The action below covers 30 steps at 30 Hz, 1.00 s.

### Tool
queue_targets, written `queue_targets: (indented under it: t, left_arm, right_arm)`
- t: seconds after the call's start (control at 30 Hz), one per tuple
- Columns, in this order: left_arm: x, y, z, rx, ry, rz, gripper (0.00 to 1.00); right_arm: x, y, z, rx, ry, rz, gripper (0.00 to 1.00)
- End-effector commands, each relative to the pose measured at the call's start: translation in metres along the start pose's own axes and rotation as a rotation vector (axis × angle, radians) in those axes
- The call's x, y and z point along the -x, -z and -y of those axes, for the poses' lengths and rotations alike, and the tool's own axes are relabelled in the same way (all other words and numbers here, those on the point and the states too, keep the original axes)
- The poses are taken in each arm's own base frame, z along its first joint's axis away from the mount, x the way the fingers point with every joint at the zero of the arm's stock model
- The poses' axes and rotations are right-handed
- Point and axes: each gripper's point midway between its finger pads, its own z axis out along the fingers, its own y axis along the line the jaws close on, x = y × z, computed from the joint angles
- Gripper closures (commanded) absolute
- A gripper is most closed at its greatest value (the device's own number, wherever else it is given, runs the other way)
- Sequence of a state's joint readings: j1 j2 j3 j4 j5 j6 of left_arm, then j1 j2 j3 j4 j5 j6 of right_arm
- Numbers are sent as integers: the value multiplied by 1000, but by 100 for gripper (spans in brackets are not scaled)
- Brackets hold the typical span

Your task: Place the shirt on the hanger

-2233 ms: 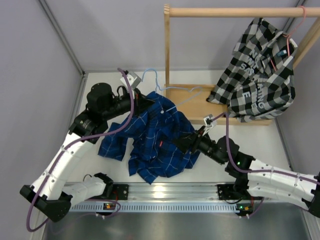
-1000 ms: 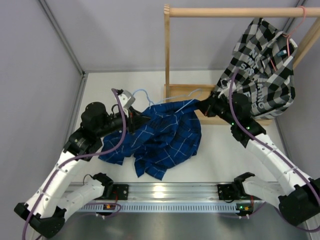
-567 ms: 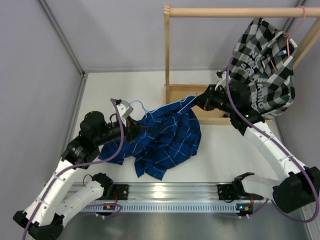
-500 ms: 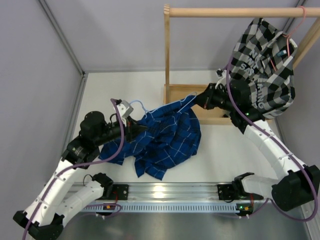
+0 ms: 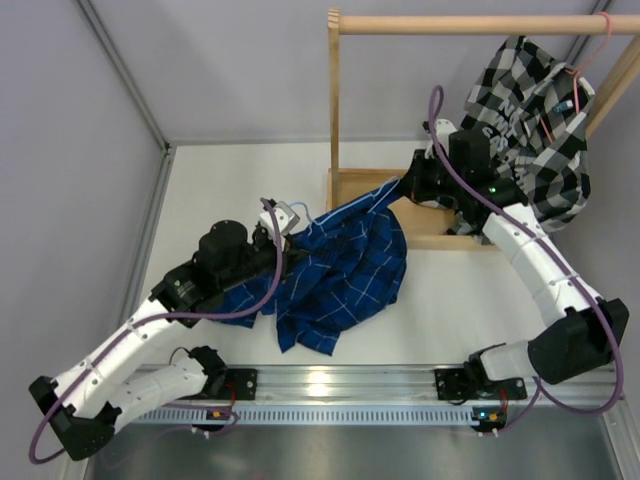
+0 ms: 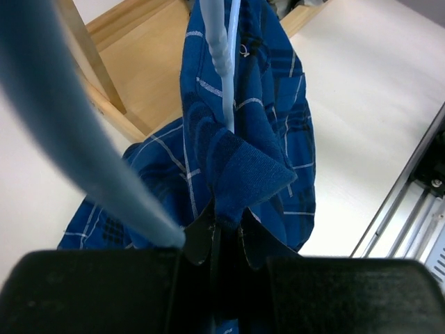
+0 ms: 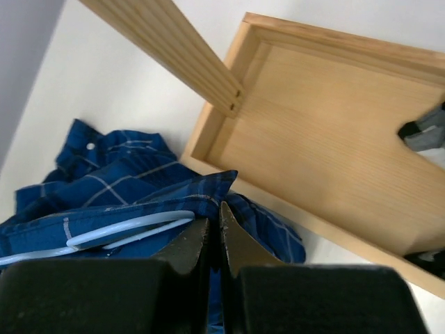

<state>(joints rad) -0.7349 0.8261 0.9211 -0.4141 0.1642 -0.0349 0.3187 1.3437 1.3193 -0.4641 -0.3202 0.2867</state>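
The royal-blue checked shirt [image 5: 345, 265] hangs stretched between my two grippers above the table. My left gripper [image 5: 290, 250] is shut on a folded edge of the shirt [image 6: 271, 139], with the fabric pinched between the jaws. The light-blue hanger [image 6: 224, 69] runs up from that gripper [image 6: 224, 216] along the cloth. My right gripper [image 5: 398, 192] is shut on the other end of the shirt [image 7: 118, 177], over the corner of the wooden base. In the right wrist view a loop of the hanger [image 7: 132, 226] lies inside the fabric beside that gripper [image 7: 214, 223].
A wooden rack stands at the back right, with a tray-like base [image 5: 365, 185], an upright post [image 5: 334, 90] and a top rail [image 5: 470, 22]. A black-and-white checked shirt [image 5: 530, 110] hangs there on a pink hanger [image 5: 590, 50]. A metal rail [image 5: 330, 385] runs along the near edge.
My right gripper has moved back and up toward the rack, pulling its end of the shirt along. My left arm has moved down toward the table with its end.
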Motion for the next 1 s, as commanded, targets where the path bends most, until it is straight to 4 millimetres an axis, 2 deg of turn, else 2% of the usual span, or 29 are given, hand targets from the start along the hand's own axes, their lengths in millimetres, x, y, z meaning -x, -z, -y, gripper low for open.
queue_targets:
  t: [0.0,0.03,0.07,0.1,0.13,0.17,0.23,0.4,0.53,0.63,0.77,0.8,0.83,0.9,0.93,0.97]
  left_arm:
    - [-38,9,-9,67,-1,-184,100]
    - [-36,8,-8,64,-10,-187,100]
    - [-33,8,-6,59,-17,-188,100]
    - [-22,9,-4,54,-20,-171,100]
    - [-21,9,0,39,-25,-186,100]
    - [-23,5,2,24,-54,-213,100]
    - [-17,4,15,-30,-77,-238,100]
    - [-36,-11,37,-110,-119,-344,100]
    - [-58,-7,55,-217,-102,-391,100]
    - [-56,-4,51,-185,-97,-366,100]
    - [-45,-4,32,-67,-103,-332,100]
    - [-44,-4,29,-46,-102,-332,100]
    - [-43,-4,26,-29,-91,-328,100]
    - [-48,-4,22,-4,-93,-336,100]
    - [-49,-3,24,5,-43,-335,100]
    - [-51,-3,19,41,-34,-338,100]
  right_arm:
    - [58,12,46,-294,161,131,100]
    - [51,8,42,-333,188,98,100]
    - [55,7,38,-345,221,97,100]
    - [50,-1,39,-360,233,72,100]
    - [47,-6,30,-358,256,61,100]
    - [47,-6,33,-397,270,54,100]
    - [51,-13,25,-407,310,48,100]
    - [72,-10,26,-461,325,83,100]
    - [83,-7,32,-489,333,105,100]
    - [83,-8,41,-503,317,107,100]
    - [79,-7,44,-469,258,153,100]
    - [85,-5,51,-469,229,186,100]
    - [85,-6,47,-416,196,197,100]
    - [85,1,54,-392,160,223,100]
    - [89,-2,46,-327,154,248,100]
    - [84,-1,46,-300,123,255,100]
